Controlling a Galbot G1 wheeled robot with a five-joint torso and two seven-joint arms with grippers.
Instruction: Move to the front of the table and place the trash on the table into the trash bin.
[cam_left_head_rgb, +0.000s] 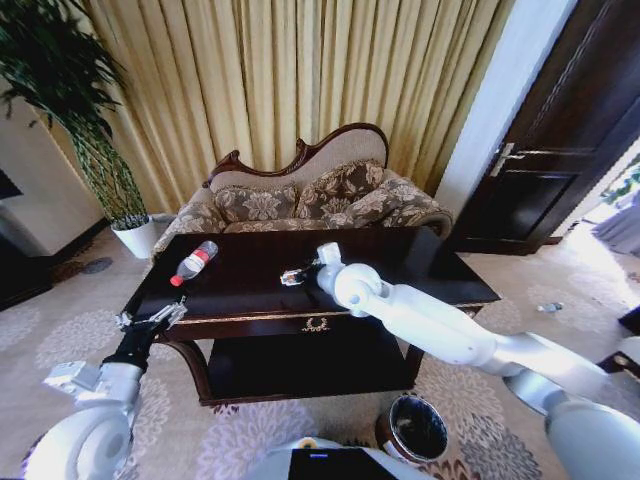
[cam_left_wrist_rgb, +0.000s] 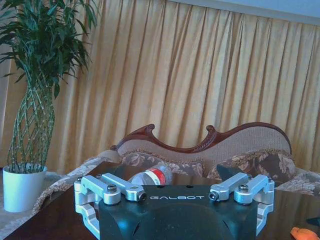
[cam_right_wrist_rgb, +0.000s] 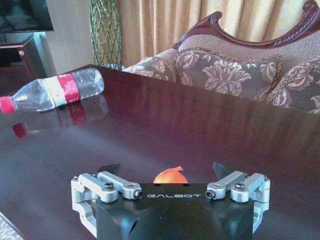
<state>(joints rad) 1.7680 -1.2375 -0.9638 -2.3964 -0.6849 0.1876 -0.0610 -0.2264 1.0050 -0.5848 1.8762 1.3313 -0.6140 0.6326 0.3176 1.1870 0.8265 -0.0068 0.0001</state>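
The clear bottle (cam_left_head_rgb: 195, 262) with a red label and cap lies on its side at the left of the dark table (cam_left_head_rgb: 420, 270); it also appears in the wrist views (cam_right_wrist_rgb: 55, 92) (cam_left_wrist_rgb: 150, 176). My right gripper (cam_left_head_rgb: 292, 276) reaches low over the table's middle. It is open, and its fingertips (cam_right_wrist_rgb: 107, 168) straddle a small orange scrap (cam_right_wrist_rgb: 170, 176) on the tabletop. My left gripper (cam_left_head_rgb: 150, 318) hovers open at the table's front left corner, facing the bottle. The round dark trash bin (cam_left_head_rgb: 415, 428) stands on the carpet by the table's front right leg.
A floral sofa (cam_left_head_rgb: 310, 195) sits right behind the table, with curtains behind it. A potted plant in a white pot (cam_left_head_rgb: 137, 238) stands at the back left. A dark door (cam_left_head_rgb: 560, 130) is at the right. The table has a lower shelf (cam_left_head_rgb: 300, 365).
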